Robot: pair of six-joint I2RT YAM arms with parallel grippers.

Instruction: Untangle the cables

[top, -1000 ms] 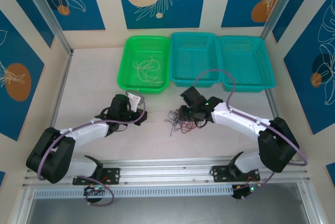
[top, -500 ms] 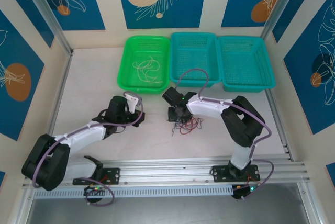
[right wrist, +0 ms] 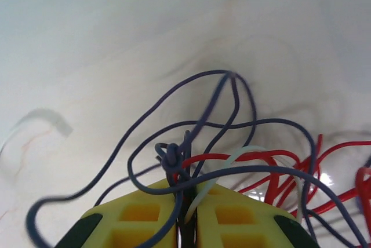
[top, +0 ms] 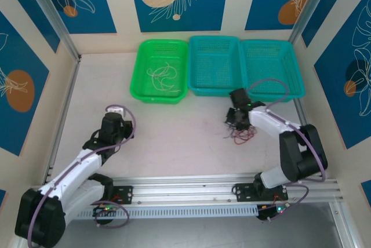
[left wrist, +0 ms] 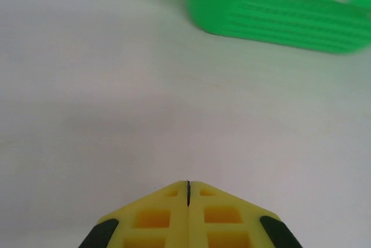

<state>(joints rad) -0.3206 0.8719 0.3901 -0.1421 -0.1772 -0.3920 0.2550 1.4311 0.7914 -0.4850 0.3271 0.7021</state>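
- Your right gripper (right wrist: 186, 194) has its jaws pinched almost together on the cables (right wrist: 171, 156). A dark strand and a pale one run down into the slit between the fingers, and a small dark knot sits right at the tips.
- Ahead of those tips the dark strands loop out over the table (right wrist: 87, 39). Just to their right the red wires (right wrist: 278, 158) lie crossed through the dark ones, so nothing has come apart here yet.
- From above, the clump (top: 242, 135) trails from that gripper on its near side. I cannot tell whether it is lifted or dragging on the table.
- Your left gripper (left wrist: 188, 187) has its fingers pressed flat together and holds nothing. There is bare table in front of it, and the green basket (left wrist: 278, 10) is well beyond, ahead and to the right.
- Done so far, by my reading: the cream wires (top: 161, 77) lie loose in the green basket, apart from the clump.
- Left to do: the dark and red wires are one knotted bunch. Neither of the teal baskets (top: 214, 88), just beyond your right gripper, shows any wire I can make out. I would put you about a third of the way through, with the real separating still ahead.
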